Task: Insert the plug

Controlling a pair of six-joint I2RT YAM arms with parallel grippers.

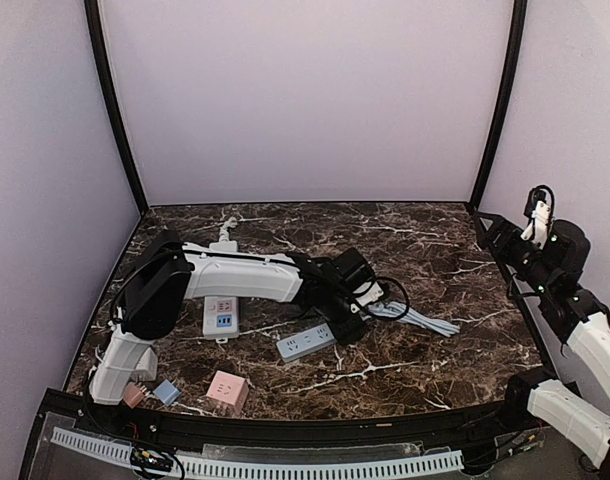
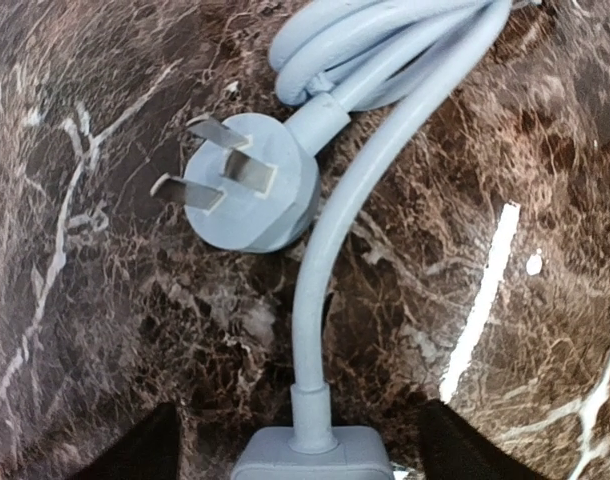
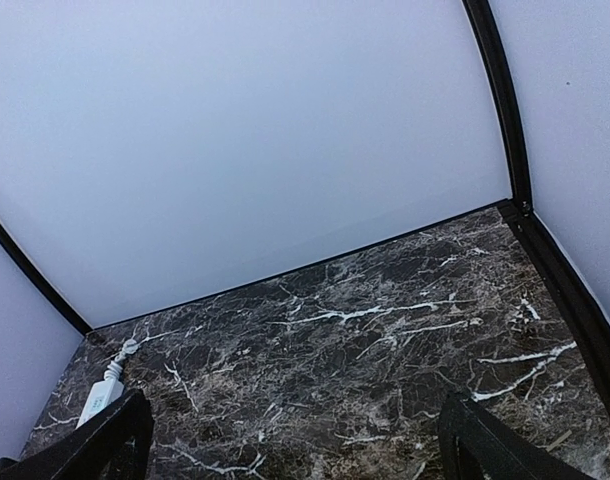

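A pale grey-blue three-pin plug (image 2: 250,185) lies on the marble, pins pointing left. Its thick cable (image 2: 330,260) curves down into the end of a grey power strip (image 2: 313,455). In the top view the strip (image 1: 307,342) lies mid-table with the coiled cable (image 1: 415,318) to its right. My left gripper (image 2: 300,462) is open and low over the strip's cable end, with a gap between each finger and the strip; in the top view it (image 1: 347,325) is at the strip's right end. My right gripper (image 3: 295,455) is open and empty, raised at the far right (image 1: 493,235).
A white power strip (image 1: 222,315) lies under the left arm and also shows in the right wrist view (image 3: 100,395). A pink cube socket (image 1: 227,390) and two small blocks, pink (image 1: 135,395) and blue (image 1: 166,391), sit near the front left. Enclosure walls surround the table.
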